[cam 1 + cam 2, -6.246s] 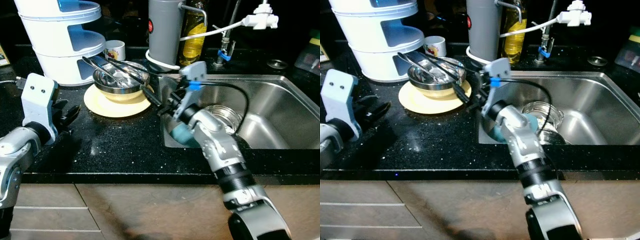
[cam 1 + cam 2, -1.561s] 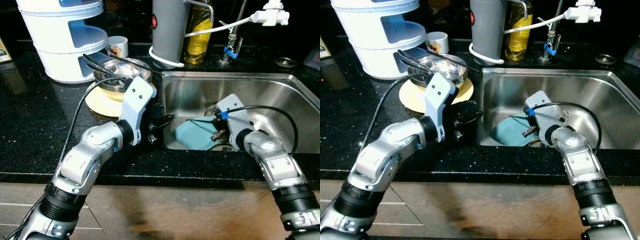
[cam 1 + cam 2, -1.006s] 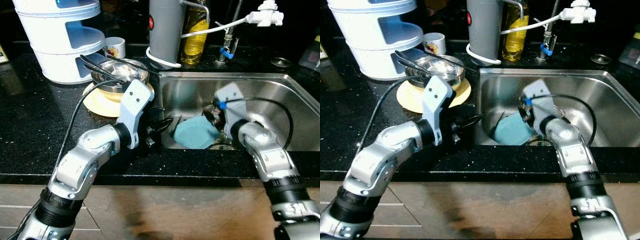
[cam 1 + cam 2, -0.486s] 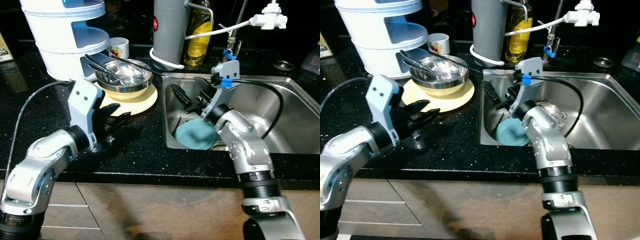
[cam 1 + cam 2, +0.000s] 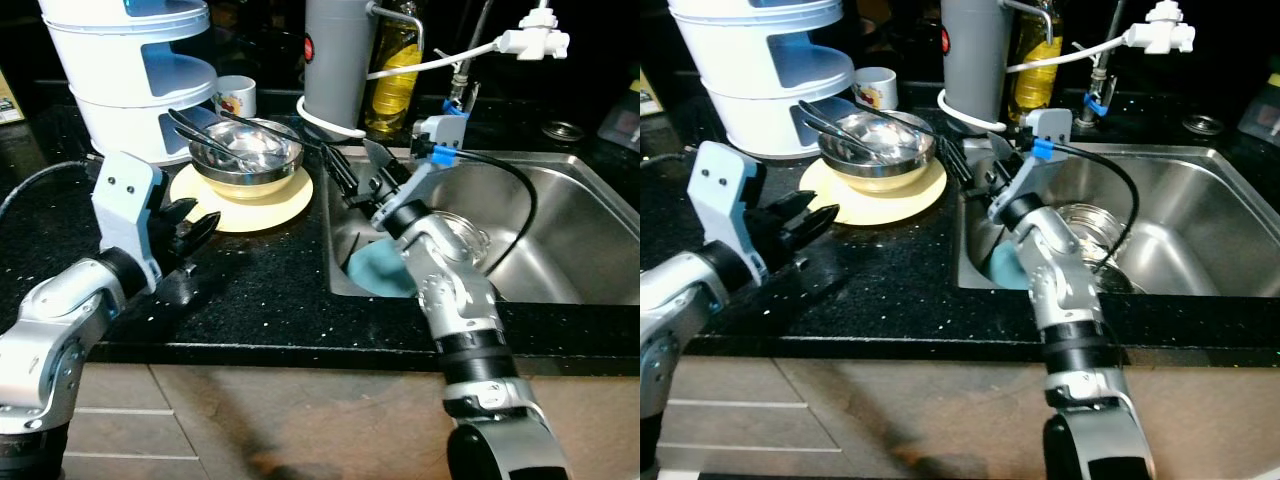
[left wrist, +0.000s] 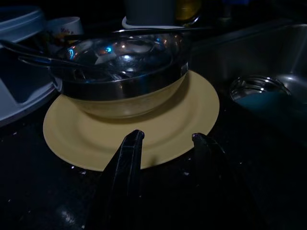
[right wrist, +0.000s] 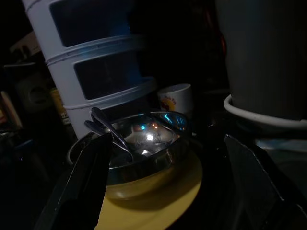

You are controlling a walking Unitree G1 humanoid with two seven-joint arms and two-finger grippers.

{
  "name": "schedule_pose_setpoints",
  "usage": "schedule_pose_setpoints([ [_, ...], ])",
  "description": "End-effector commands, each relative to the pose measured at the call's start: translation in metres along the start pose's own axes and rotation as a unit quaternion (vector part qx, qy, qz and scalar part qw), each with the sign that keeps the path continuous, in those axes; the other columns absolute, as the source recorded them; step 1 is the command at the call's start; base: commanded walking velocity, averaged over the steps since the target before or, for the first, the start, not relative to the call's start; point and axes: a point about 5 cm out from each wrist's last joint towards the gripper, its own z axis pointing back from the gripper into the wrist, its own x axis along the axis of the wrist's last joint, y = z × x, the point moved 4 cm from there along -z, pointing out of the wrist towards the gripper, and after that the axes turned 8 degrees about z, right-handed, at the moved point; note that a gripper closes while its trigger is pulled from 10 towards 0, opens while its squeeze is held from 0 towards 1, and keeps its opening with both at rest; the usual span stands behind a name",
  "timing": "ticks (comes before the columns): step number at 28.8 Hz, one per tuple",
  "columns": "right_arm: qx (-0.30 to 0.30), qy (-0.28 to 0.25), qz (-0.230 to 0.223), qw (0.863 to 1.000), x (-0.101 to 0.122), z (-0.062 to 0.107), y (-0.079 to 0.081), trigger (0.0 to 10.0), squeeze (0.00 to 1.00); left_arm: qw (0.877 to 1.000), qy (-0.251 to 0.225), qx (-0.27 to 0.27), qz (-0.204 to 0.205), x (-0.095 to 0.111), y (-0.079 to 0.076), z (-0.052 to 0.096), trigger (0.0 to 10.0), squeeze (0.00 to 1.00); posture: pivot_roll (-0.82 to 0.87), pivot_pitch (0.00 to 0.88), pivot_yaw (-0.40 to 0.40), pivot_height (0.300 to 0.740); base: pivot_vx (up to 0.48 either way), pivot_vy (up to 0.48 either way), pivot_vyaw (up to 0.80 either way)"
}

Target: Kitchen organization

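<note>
1. Now the right gripper (image 5: 352,168), fingers spread, hovers over the sink's (image 5: 560,170) left rim beside the steel bowl (image 5: 247,155) on its yellow plate (image 5: 245,209).
2. Left gripper (image 5: 198,228), fingers apart, hovers over the black counter (image 5: 260,275) near the plate.

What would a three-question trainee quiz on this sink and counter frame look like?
1. True or false: the steel bowl sits on the yellow plate.
2. What lies in the sink beside the glass jar?
A. teal plate
B. white mug
C. oil bottle
3. Fill in: the right tool is open at the sink's ___ edge, pointing toward the bowl.

Key:
1. True.
2. A: the teal plate. The white mug and the oil bottle stand on the counter.
3. Left. The left tool is open too, low over the counter before the yellow plate.
</note>
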Motion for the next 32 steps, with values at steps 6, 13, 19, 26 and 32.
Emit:
schedule_pose_setpoints([
  [6, 0.013, 0.015, 0.012, 1.0, -0.015, -0.024, 0.02, 10.0, 0.0, 0.999, 0.029, -0.004, -0.014, -0.01, 0.004, 0.006, 10.0, 0.0, 0.03, 0.188, -0.047, 0.74, 0.0, 0.0, 0.0],
  [13, 0.022, 0.026, 0.029, 0.999, -0.02, -0.038, 0.031, 10.0, 0.0, 0.999, 0.028, -0.001, -0.016, -0.01, 0.002, 0.009, 10.0, 0.0, 0.05, 0.191, -0.059, 0.74, 0.0, 0.0, 0.0],
  [19, 0.02, 0.023, 0.039, 0.999, -0.02, -0.042, 0.032, 10.0, 0.0, 0.999, 0.028, 0.003, -0.017, -0.01, 0.003, 0.011, 10.0, 0.0, 0.04, 0.192, -0.062, 0.74, 0.0, 0.0, 0.0],
  [26, 0.002, 0.006, 0.042, 0.999, -0.014, -0.043, 0.026, 10.0, 0.0, 0.999, 0.028, 0.003, -0.016, -0.01, 0.003, 0.012, 10.0, 0.0, 0.04, 0.193, -0.061, 0.74, 0.0, 0.0, 0.0],
  [32, -0.021, -0.041, 0.046, 0.998, 0.002, -0.041, 0.013, 10.0, 0.0, 0.999, 0.028, 0.001, -0.016, -0.01, 0.002, 0.013, 10.0, 0.0, 0.04, 0.193, -0.06, 0.74, 0.0, 0.0, 0.0],
])
